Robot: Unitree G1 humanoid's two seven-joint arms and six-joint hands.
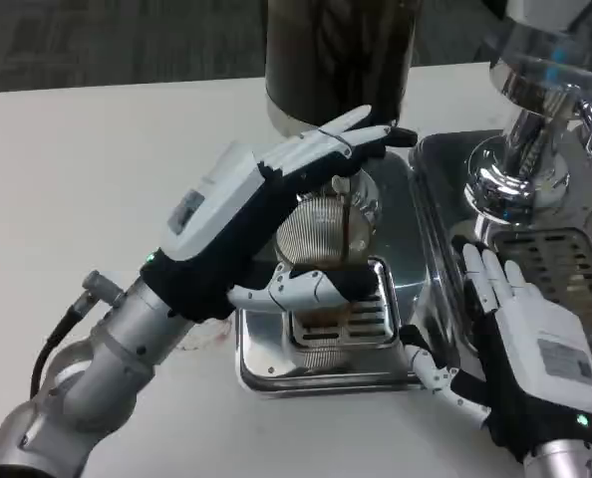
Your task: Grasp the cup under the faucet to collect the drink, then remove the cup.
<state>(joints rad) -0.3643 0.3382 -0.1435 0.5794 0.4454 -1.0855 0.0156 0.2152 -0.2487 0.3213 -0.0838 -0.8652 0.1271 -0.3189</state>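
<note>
The left robot hand (276, 214) wraps its fingers around the clear ribbed plastic cup (321, 231) and holds it. The cup is in the air above the shiny silver drip tray (316, 368) at the middle of the white bench (87, 179). A thin brown drink stream (348, 224) falls into it. At five o'clock, the right robot hand (520, 334) lies flat and open, holding nothing.

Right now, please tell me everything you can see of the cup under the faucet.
The cup is clear, ribbed, plastic-looking and upright in the air above the slotted steel drip tray. A thin dark stream falls into it, and brown drink shows low inside. The left hand grips it: fingers round the far side, thumb across the front.
</note>
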